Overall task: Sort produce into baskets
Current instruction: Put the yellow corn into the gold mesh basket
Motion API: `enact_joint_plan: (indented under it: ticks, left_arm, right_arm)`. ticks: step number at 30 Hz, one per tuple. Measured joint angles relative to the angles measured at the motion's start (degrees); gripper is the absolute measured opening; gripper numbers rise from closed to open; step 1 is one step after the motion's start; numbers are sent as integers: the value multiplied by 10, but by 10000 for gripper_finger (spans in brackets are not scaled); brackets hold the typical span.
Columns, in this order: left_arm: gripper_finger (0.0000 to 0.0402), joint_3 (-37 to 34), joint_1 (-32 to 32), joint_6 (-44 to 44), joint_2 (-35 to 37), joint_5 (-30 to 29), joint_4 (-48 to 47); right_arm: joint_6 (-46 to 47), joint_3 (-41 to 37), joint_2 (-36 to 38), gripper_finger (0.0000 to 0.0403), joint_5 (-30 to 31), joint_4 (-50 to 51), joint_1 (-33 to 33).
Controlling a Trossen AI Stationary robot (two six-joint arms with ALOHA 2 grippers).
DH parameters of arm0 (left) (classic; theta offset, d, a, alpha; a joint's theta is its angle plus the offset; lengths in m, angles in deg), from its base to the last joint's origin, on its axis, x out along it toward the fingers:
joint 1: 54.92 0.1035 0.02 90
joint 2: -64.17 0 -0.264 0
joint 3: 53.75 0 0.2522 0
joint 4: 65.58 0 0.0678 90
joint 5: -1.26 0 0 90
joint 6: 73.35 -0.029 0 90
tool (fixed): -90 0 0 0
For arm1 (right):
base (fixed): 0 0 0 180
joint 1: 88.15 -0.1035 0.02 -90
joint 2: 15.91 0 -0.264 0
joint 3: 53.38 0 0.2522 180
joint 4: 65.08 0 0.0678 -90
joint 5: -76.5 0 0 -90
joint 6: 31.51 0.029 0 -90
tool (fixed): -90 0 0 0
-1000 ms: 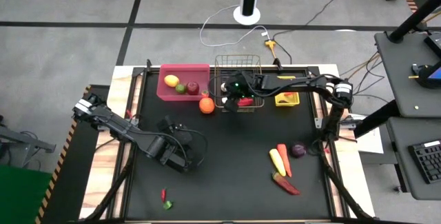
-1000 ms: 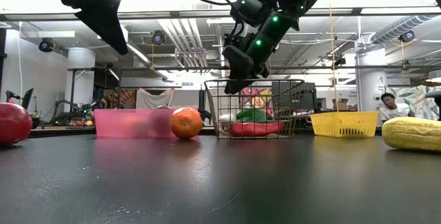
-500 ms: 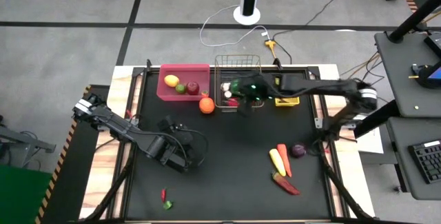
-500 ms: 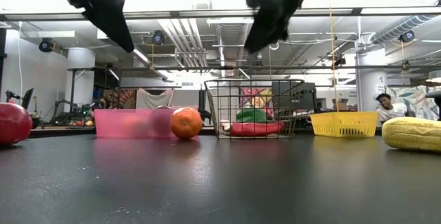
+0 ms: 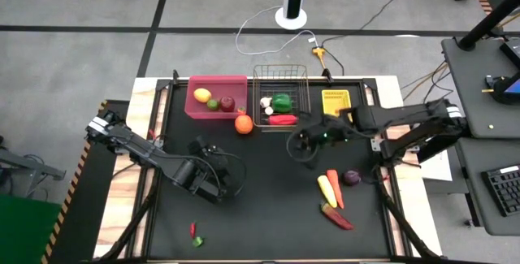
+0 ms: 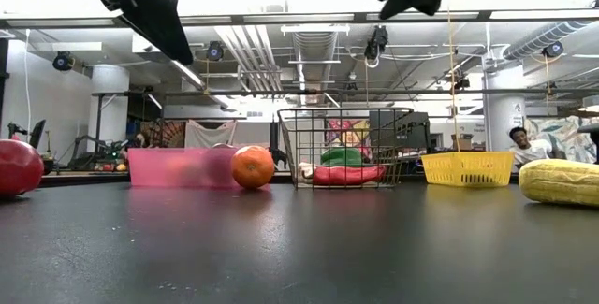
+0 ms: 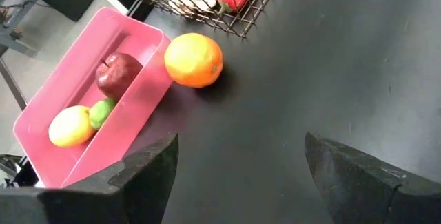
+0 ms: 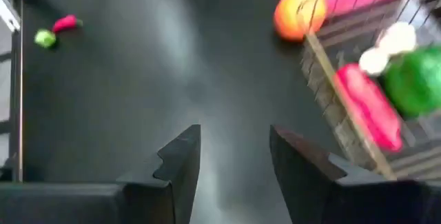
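High view: the right hand [image 5: 302, 144] hovers empty, fingers apart, over bare tabletop [image 5: 260, 207]. The wire basket [image 5: 280, 77] lies beyond it; the carrot [image 5: 333, 188], corn [image 5: 326, 189], red pepper [image 5: 336, 216] and purple onion [image 5: 352, 177] lie close on its near side. These 4 crowd together, so a reach for 1 could likely nudge its neighbours.

Low view: the orange [image 6: 253, 167] sits on the tabletop between the pink bin [image 6: 178, 166] and the basket, unsorted.

Left wrist view: the left hand [image 7: 241, 176], spread wide and empty, waits facing the orange.

Right wrist view: a small chilli [image 8: 64, 23] lies far ahead.
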Motion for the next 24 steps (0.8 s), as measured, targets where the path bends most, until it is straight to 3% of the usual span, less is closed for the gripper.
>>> enact_joint_plan:
  ticks: [15,24]
  left_arm:
    - [295,0,0,-10,0,0,6]
    - [295,1,1,-49,0,6,52]
  right_arm:
    - [246,0,-51,199,-1,180,-119]
    - [395,0,-83,199,-15,197,-198]
